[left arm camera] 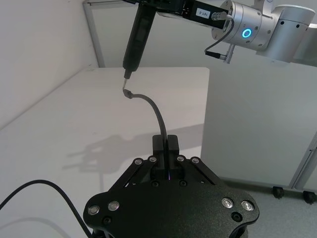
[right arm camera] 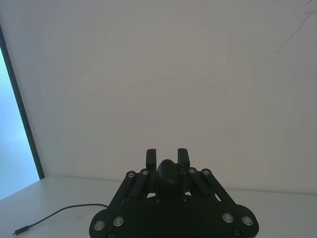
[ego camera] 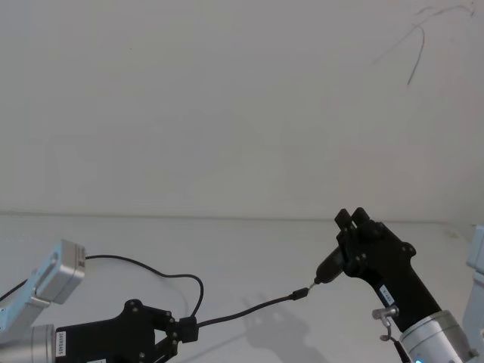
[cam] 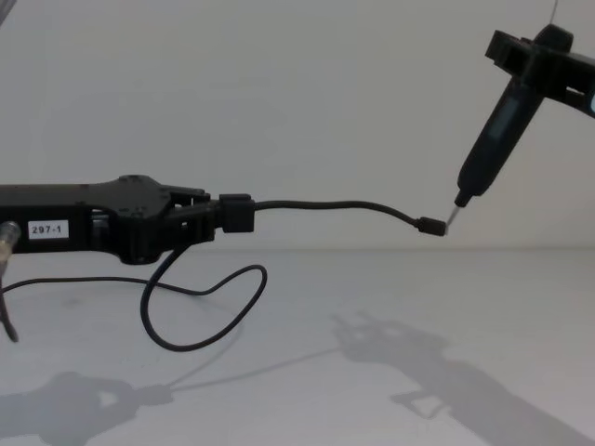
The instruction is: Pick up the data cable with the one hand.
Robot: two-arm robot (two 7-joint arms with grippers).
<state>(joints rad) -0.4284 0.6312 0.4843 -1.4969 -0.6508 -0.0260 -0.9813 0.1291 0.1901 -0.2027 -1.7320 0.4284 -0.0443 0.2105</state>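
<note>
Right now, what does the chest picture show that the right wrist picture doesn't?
Chest view alone: the left gripper, labelled 297-1, shut on the cable's thin cord, holding it above the table; the cable's small tip meets the point of the pen-like tool, and a loop of cable hangs down.

Right wrist view alone: a blue-lit panel at the side.

Both: white table, bare wall, some black cable.

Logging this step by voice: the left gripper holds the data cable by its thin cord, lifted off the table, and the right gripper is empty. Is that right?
Not quite. The right gripper is not empty: it is shut on a black pen-like tool whose tip meets the cable's small connector, as the chest view shows. The left gripper does hold the data cable by its thin cord, off the table.
</note>
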